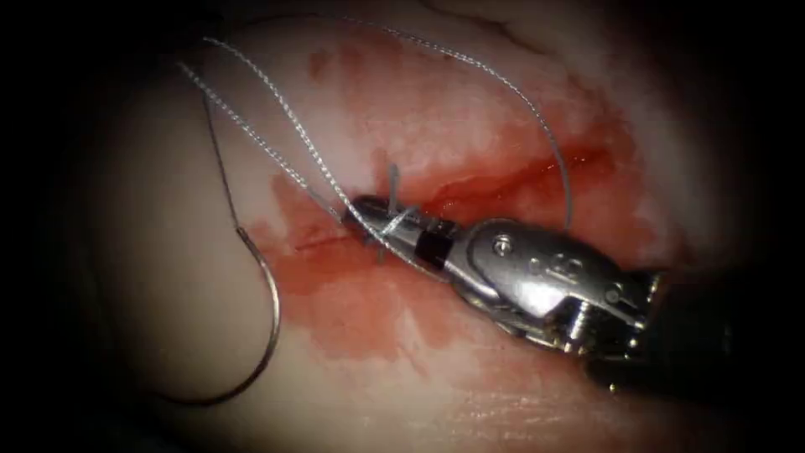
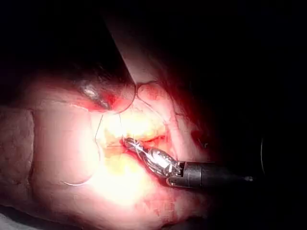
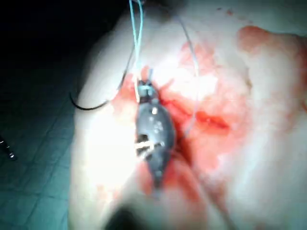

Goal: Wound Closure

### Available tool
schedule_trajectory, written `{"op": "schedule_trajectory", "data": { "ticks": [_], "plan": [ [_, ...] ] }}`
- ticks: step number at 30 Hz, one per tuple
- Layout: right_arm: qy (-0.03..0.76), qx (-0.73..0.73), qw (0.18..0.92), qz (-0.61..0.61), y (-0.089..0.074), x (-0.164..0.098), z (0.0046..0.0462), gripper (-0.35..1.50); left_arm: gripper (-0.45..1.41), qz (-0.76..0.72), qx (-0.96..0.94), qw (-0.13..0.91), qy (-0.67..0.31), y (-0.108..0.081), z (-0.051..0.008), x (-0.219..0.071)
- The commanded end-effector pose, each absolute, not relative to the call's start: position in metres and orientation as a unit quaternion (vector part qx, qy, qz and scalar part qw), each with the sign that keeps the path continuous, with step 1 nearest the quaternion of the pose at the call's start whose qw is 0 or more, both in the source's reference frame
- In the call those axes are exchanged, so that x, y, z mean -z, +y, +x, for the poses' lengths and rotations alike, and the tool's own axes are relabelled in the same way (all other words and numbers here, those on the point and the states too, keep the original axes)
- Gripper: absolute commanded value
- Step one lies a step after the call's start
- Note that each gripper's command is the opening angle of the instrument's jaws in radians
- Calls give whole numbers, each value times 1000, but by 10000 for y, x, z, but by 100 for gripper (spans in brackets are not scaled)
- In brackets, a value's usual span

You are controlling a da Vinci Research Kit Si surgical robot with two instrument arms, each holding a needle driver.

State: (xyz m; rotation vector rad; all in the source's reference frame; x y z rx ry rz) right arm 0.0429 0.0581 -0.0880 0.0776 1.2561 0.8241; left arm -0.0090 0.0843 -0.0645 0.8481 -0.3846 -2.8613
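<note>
The right tool (image 1: pixel 362 207) comes in from the right and lies with its jaws together at the left end of the cut (image 1: pixel 520 180). Thread (image 1: pixel 251 134) is wound around the jaws, and they appear shut on the short tail (image 1: pixel 392 178) standing up from the cut. Two strands run up and to the left; a third arcs over the cut's right part. The curved needle (image 1: pixel 275 310) lies loose on the tissue (image 1: pixel 151 252) left of the cut, held by nothing and not in the tissue. The right wrist view has the same jaws (image 3: pixel 145 88), thread (image 3: pixel 136 28) and needle (image 3: pixel 88 106).
Red fluid (image 1: pixel 352 310) stains the tissue around and below the cut. In the left wrist view the right arm's tool (image 2: pixel 132 143) reaches the cut, with the needle (image 2: pixel 79 183) lying beside it on the tissue.
</note>
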Motion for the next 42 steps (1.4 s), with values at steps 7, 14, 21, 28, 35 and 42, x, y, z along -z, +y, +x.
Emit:
{"op": "schedule_trajectory", "data": {
  "ticks": [7, 14, 21, 28, 35, 42],
  "plan": [
    [566, -342, 749, 55, 554, 877, 437, -35, -35, 266, 953, 61, -129, 896, -88, 633],
    [570, -315, 756, 68, 544, 885, 435, -35, -35, 254, 956, 59, -135, 927, -80, 624],
    [567, -187, 799, 67, 550, 890, 425, -35, -35, 250, 957, 59, -136, 943, -77, 625],
    [570, -10, 821, 29, 542, 884, 418, -35, -35, 246, 958, 61, -136, 954, -74, 622],
    [570, 58, 819, 20, 528, 876, 415, -35, -35, 238, 959, 63, -138, 962, -68, 618],
    [568, 67, 820, 25, 522, 885, 400, -35, -35, 229, 961, 68, -141, 966, -59, 616]
  ]
}}
